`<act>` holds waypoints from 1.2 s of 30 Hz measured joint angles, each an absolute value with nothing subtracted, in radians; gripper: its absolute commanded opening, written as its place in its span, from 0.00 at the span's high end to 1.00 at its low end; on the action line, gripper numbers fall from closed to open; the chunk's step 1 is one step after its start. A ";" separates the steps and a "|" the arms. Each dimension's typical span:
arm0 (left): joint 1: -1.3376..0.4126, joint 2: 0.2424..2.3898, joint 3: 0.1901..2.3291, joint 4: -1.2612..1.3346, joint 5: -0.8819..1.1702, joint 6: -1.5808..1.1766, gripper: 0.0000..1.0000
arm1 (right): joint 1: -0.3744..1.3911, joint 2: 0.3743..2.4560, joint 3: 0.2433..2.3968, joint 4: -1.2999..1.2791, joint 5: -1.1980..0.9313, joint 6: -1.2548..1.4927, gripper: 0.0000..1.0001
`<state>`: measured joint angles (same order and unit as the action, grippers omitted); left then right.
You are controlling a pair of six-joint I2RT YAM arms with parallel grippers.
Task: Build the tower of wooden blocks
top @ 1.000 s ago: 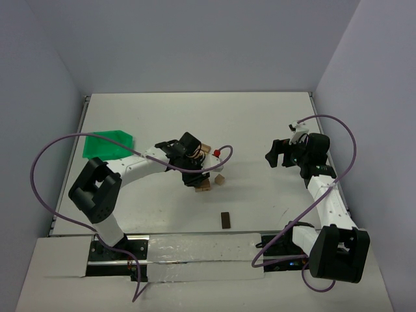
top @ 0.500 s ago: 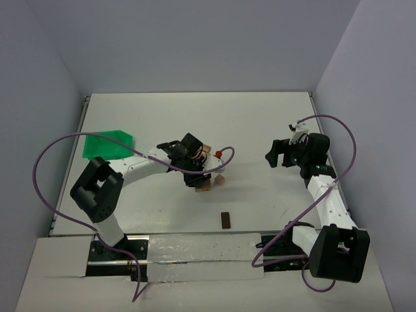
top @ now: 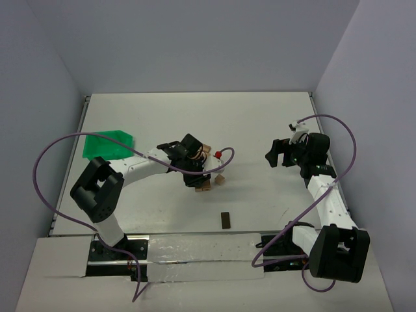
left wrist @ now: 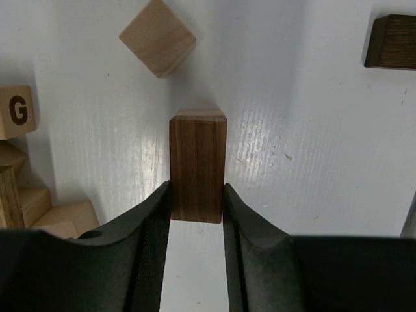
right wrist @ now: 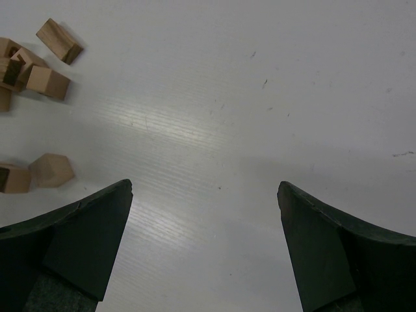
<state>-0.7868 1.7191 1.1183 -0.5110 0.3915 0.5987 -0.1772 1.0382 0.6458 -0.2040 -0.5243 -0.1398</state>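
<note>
Left fingers (left wrist: pixel 148 250) pinching brown block (left wrist: pixel 198 166), perhaps touching block below

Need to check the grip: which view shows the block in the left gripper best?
Left wrist: the wood block sits centred, both fingers pressed on its sides. From the top external view the left gripper hides most of it. The right wrist view shows only small blocks at its edge; this one can't be picked out.

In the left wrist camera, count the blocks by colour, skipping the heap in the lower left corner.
Dark brown: 2, the held block and the top-right block
Light tan: 3, the plain cube, the G block and the one under the held block
Total: 5
</note>
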 measured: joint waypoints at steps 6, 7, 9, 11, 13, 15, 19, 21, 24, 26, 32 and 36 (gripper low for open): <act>-0.787 1.721 1.116 -0.509 0.391 0.599 0.51 | -0.177 1.038 0.649 -0.204 -0.524 -0.140 0.00; -0.787 1.721 1.114 -0.507 0.391 0.599 0.49 | -0.177 1.038 0.649 -0.204 -0.524 -0.140 0.00; -0.787 1.721 1.112 -0.505 0.390 0.599 0.48 | -0.177 1.038 0.649 -0.204 -0.524 -0.141 0.00; -0.787 1.723 1.111 -0.505 0.390 0.599 0.46 | -0.177 1.038 0.649 -0.204 -0.524 -0.141 0.00; -0.788 1.723 1.111 -0.505 0.390 0.599 0.45 | -0.177 1.038 0.649 -0.204 -0.524 -0.141 0.00; -0.788 1.723 1.111 -0.504 0.390 0.599 0.43 | -0.177 1.038 0.649 -0.204 -0.524 -0.143 0.00; -0.789 1.723 1.111 -0.504 0.390 0.599 0.32 | -0.177 1.038 0.649 -0.204 -0.524 -0.144 0.00; -0.789 1.723 1.112 -0.508 0.390 0.603 0.25 | -0.177 1.038 0.649 -0.204 -0.524 -0.144 0.00; -0.787 1.723 1.126 -0.529 0.391 0.613 0.20 | -0.177 1.038 0.649 -0.204 -0.524 -0.144 0.00; -0.779 1.720 1.153 -0.554 0.395 0.618 0.18 | -0.177 1.038 0.649 -0.204 -0.524 -0.144 0.00; -0.728 1.655 1.242 -0.599 0.418 0.640 0.17 | -0.177 1.038 0.649 -0.204 -0.524 -0.144 0.00; -0.692 1.602 1.290 -0.603 0.425 0.640 0.21 | -0.177 1.038 0.649 -0.204 -0.524 -0.143 0.00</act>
